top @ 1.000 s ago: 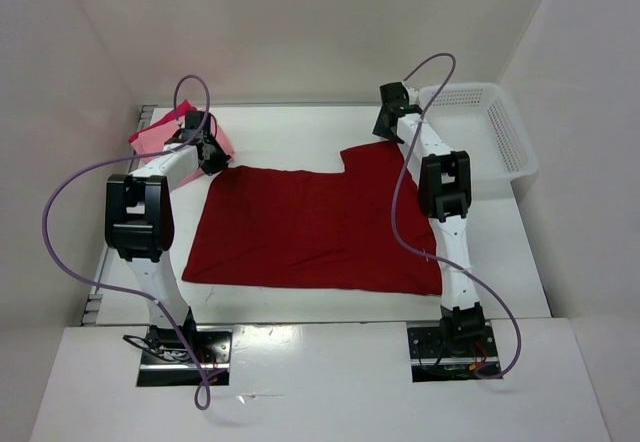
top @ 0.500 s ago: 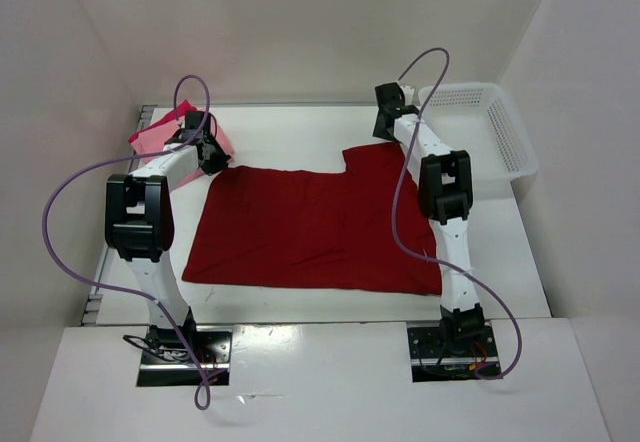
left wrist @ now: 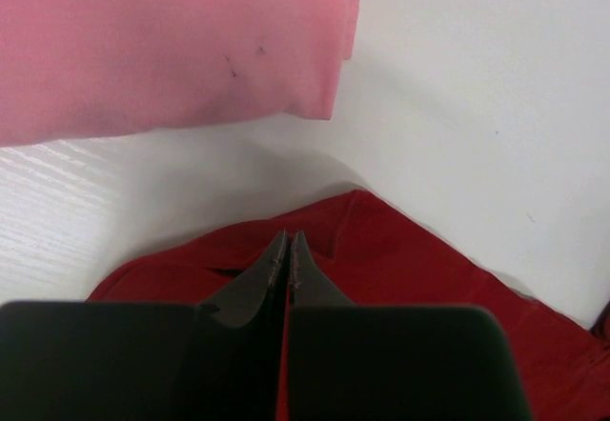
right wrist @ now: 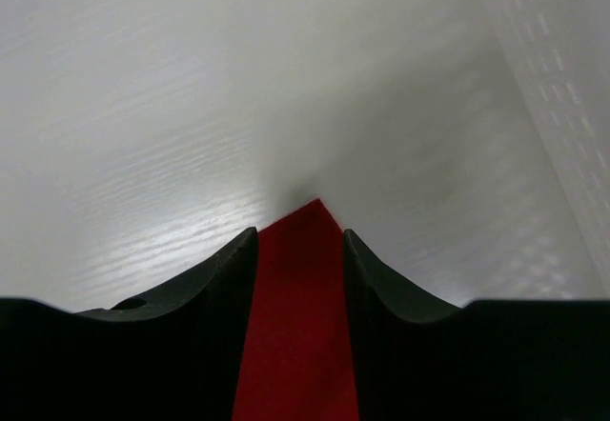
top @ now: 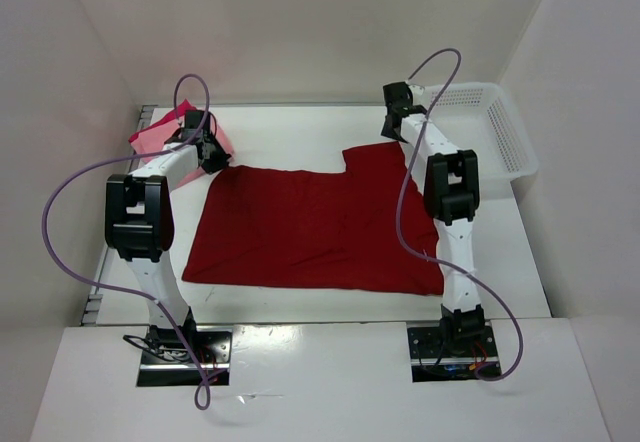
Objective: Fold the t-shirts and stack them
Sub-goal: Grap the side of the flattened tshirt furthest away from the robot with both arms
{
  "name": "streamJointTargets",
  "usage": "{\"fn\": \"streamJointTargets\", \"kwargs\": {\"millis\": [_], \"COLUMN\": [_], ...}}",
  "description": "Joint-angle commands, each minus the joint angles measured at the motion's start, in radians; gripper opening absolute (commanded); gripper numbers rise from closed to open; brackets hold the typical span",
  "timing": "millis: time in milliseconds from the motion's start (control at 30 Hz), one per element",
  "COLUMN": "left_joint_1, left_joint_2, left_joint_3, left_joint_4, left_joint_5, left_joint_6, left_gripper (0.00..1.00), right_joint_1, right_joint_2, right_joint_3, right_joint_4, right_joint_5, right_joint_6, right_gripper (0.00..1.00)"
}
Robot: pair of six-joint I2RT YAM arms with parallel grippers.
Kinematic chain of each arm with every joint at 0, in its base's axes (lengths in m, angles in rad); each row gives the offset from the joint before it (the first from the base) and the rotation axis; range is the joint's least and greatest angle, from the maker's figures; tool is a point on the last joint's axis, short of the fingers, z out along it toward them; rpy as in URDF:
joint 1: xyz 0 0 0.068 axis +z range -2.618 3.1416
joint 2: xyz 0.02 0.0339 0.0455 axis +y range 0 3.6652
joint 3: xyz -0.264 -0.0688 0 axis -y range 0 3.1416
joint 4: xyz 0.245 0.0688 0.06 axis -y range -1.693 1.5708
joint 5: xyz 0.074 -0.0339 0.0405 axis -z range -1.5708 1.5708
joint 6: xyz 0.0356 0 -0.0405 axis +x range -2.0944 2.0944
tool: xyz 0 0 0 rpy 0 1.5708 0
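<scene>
Far right stands the basket (top: 517, 134) — red t-shirt (top: 310, 227) nearby.

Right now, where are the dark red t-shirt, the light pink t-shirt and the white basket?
dark red t-shirt (top: 310, 232): top view, middle of the spread cloth.
light pink t-shirt (top: 148, 143): top view, its part left of the arm.
white basket (top: 510, 132): top view, its right lattice wall.

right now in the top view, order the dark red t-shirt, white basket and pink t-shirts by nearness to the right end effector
1. dark red t-shirt, its far corner at the right end effector
2. white basket, just to the right
3. pink t-shirts, far left corner
</scene>
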Motion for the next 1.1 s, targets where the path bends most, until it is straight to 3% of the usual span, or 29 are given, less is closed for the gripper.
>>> {"fn": "streamJointTargets", "kwargs": {"millis": [0,267,400,500,567,667,833,1067], "left_joint_1": [-0.004,-0.004,-0.004,-0.004,-0.004,-0.004,-0.004,-0.004], "left_joint_2": [-0.011,-0.011,-0.011,-0.011,-0.011,-0.011,-0.011,-0.011], "left_joint_3": [0.041,0.041,0.032,0.032,0.032,0.023,0.023,0.023], "left_joint_4": [0.034,0.034,0.034,0.034,0.034,0.034,0.034,0.044], "left_joint_5": [0.012,0.021,0.021,0.021,0.03,0.03,0.03,0.039], "left_joint_6": [-0.01,-0.01,-0.01,-0.01,-0.01,-0.01,-0.01,-0.02], "left_gripper": [0.0,0.0,0.0,0.0,0.0,0.0,0.0,0.0], "right_joint_1": [-0.01,-0.01,-0.01,-0.01,-0.01,-0.01,-0.02,-0.041], "right_joint_2": [0.071,0.175,0.186,0.157,0.116,0.096,0.071,0.047], "right_joint_3": [0.089,0.244,0.244,0.186,0.119,0.104,0.163,0.052], "right_joint_4": [-0.029,-0.098,-0.118,-0.105,-0.079,-0.057,-0.069,-0.056], "right_joint_5": [-0.01,-0.019,-0.03,-0.039,-0.039,-0.025,0.01,0.011], "right_joint_6": [0.016,0.016,0.037,0.046,0.056,0.033,0.013,0.014], "right_gripper": [0.46,0.48,0.39,0.39,0.49,0.56,0.56,0.55]}}
